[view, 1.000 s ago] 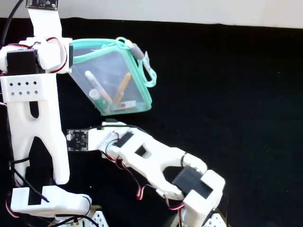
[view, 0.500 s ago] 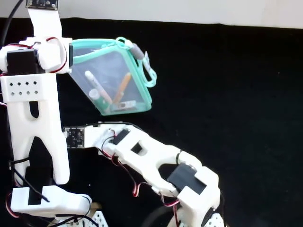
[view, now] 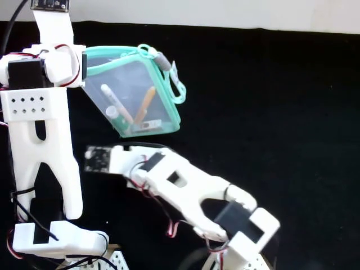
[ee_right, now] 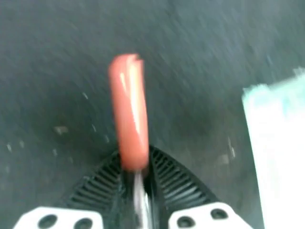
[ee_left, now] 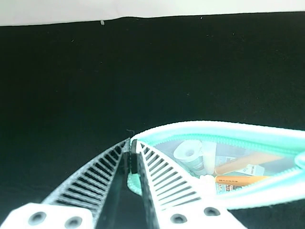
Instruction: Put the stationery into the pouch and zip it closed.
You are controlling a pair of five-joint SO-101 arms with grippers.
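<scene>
Desk (view: 270,112): black surface, spans the high view.
Left arm (view: 39,129): white, upright along the left edge of the frame.
Right arm (view: 185,185): white, lower centre, stretched toward the left.
Pouch (view: 135,73): clear with teal trim, upper left of the frame, mouth unzipped. The left fingers (ee_left: 162,171) are clenched on its rim.
Red pen (ee_right: 127,105): grasped at one end by the right fingers (ee_right: 167,171). It is outside the pouch, near one corner.
White marker (view: 112,98), orange pencil (view: 146,101): inside the pouch, leaning, with other small items beneath them.
</scene>
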